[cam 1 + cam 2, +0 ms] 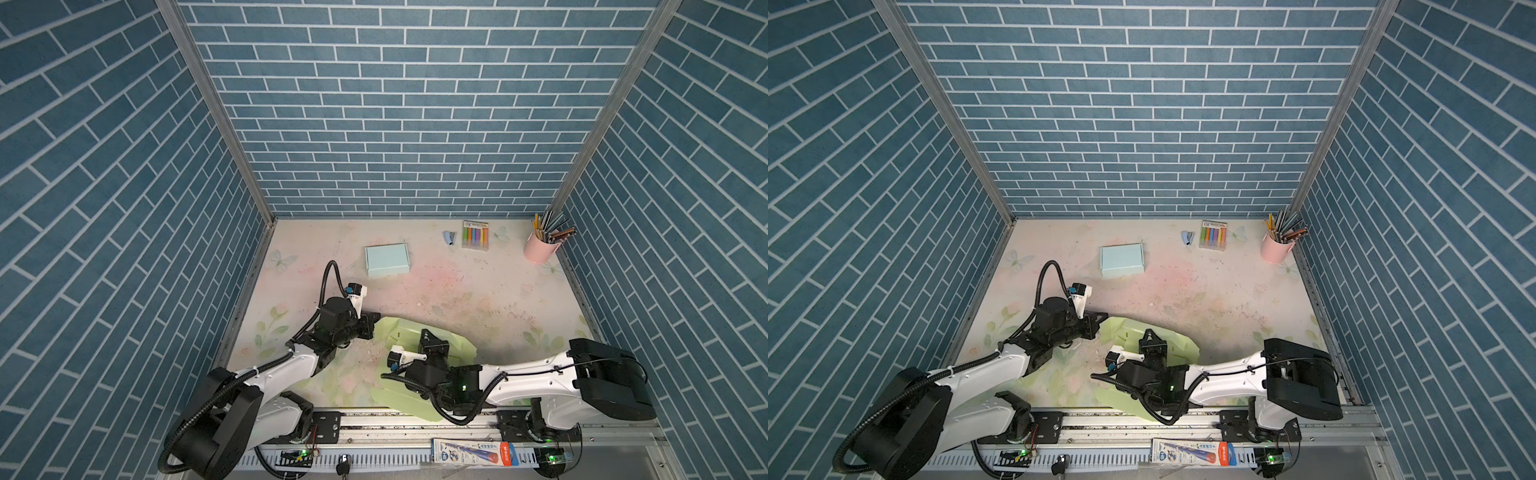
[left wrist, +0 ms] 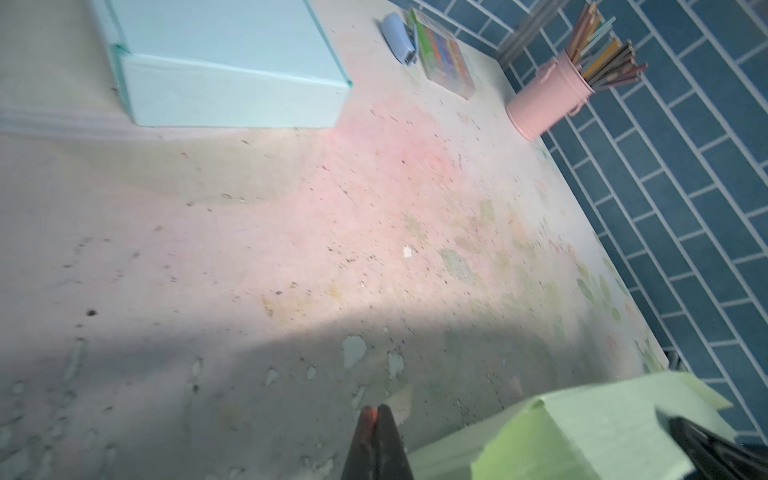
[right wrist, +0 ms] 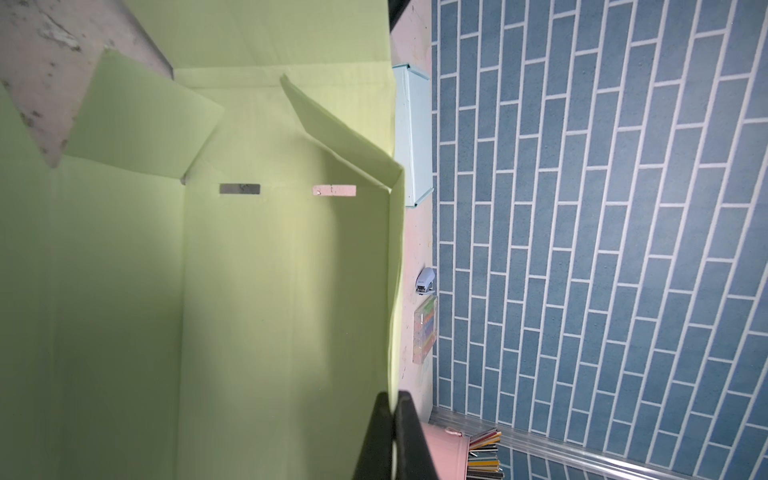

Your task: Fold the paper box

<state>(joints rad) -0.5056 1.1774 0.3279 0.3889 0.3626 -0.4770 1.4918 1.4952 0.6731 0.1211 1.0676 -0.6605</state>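
**Position.** The green paper box (image 1: 392,330) lies part-folded on the bench (image 1: 478,282), near the front centre, between the two arms.

**Right gripper** (image 3: 392,401). Closed on the top edge of one raised side wall (image 3: 395,216). The wall's long axis runs straight away from the gripper to a folded corner flap (image 3: 340,137).

**Left gripper** (image 2: 376,409). Closed and empty, just beside the far left corner of the paper box, which lies to its right.

**Assessment.** The left arm is the nearer one to the ungripped left side.
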